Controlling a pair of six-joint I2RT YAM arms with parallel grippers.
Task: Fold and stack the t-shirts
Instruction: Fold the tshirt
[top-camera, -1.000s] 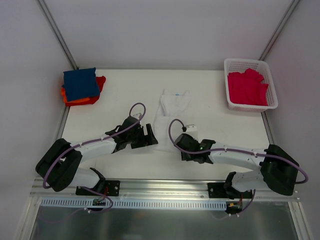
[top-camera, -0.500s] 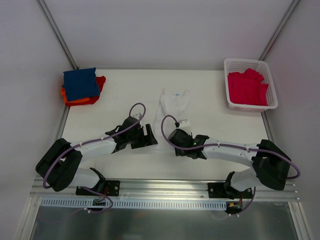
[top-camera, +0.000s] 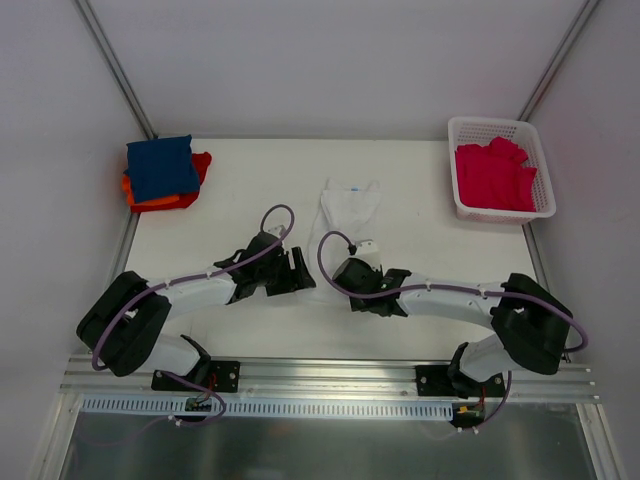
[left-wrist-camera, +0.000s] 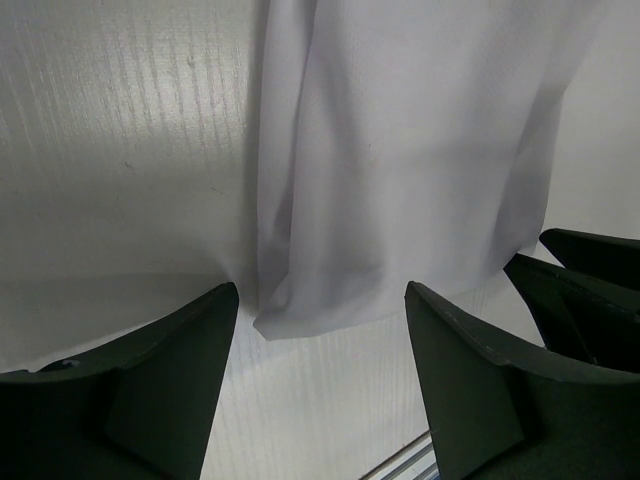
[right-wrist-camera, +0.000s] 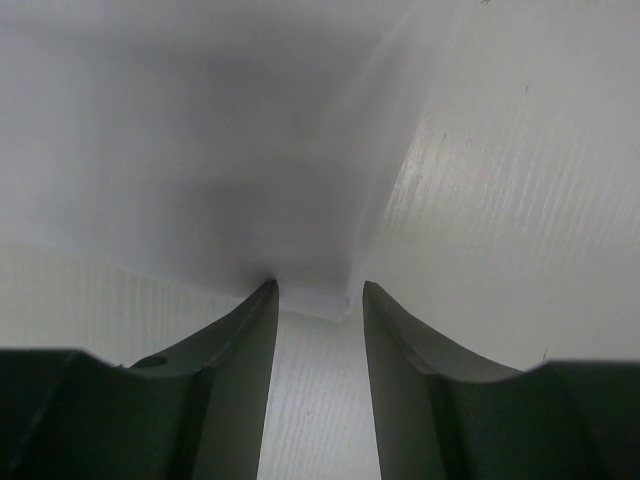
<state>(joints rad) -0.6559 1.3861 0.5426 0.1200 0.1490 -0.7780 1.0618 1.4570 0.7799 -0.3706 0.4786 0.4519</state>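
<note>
The large white cloth t-shirt (top-camera: 348, 205) lies flat at the centre of the white desk (top-camera: 240, 190). It is folded lengthwise into a narrow strip, with the neck label toward 12 o'clock and the hem toward 6 o'clock. In the top view both arms converge on the hem: the left end effector (left-wrist-camera: 320, 300) is at the hem's 9 o'clock corner and the right end effector (right-wrist-camera: 318, 295) at its 3 o'clock corner. The left wrist view shows the left fingers spread wide, released, with the corner of the hem between them and nothing clamped. The right wrist view shows the right fingers closer together but with a visible gap. They also straddle a corner of the cloth without pinching it. This paired placement probably prepares a two-corner grasp, so the hem can be carried toward 12 o'clock for a crosswise fold. The cloth is thin and limp, so either end effector may catch only one layer. A folded navy blue t-shirt (top-camera: 160, 167) rests on an orange-red t-shirt (top-camera: 152, 204) at 10 o'clock, forming the stack. Crimson-pink t-shirts (top-camera: 495, 176) wait in the white plastic lattice basket (top-camera: 500, 124) at 2 o'clock.
</note>
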